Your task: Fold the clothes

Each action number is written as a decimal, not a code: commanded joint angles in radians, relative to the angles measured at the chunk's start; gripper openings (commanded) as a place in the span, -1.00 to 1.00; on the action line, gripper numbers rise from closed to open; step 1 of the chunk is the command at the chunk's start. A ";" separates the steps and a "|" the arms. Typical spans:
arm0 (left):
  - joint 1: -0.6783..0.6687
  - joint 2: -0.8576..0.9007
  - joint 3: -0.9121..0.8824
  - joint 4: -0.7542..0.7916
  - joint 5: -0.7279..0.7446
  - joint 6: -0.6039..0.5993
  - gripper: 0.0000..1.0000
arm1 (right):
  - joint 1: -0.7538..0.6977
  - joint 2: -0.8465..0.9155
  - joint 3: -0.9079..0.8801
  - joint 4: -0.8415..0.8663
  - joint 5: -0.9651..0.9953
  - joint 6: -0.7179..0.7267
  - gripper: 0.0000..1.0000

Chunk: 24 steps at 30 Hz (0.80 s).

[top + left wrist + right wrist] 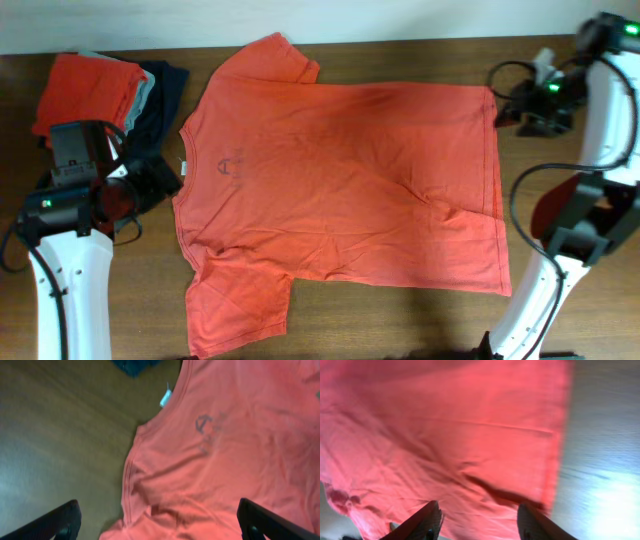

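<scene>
Both arms hovered over the flat orange-red cotton T-shirt [350, 170]: left end effector [159, 521] spread wide, right end effector [480, 521] half-spread.

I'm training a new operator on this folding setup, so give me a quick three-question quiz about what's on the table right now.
1. True or false: the shirt lies spread out on the table.
2. In the overhead view, its collar points: A) left, the side of the pile; B) right; C) down.
3. Fill in: the top layer of the pile is ____ in colour.
Key: 1 true; 2 A; 3 orange.
</scene>
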 commanded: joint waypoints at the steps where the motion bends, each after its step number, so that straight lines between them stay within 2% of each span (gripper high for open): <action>1: 0.005 0.028 -0.003 0.058 -0.036 -0.009 0.98 | 0.093 -0.023 -0.029 -0.008 0.013 0.006 0.07; 8: 0.005 0.061 -0.003 0.282 -0.040 -0.009 0.98 | 0.211 -0.121 -0.231 -0.008 0.108 0.046 -0.01; 11: 0.005 0.085 -0.003 0.343 -0.040 -0.009 0.98 | 0.217 -0.250 -0.354 -0.008 0.121 0.055 -0.03; 14: 0.005 0.124 -0.003 0.388 -0.039 -0.009 0.98 | 0.214 -0.450 -0.472 -0.008 0.164 0.108 -0.02; 19: 0.005 0.209 -0.003 0.377 -0.010 -0.010 0.98 | 0.214 -0.785 -0.596 -0.007 0.304 0.230 0.00; 24: 0.005 0.272 -0.003 0.286 0.126 -0.010 0.98 | 0.214 -1.015 -0.709 -0.007 0.393 0.362 0.00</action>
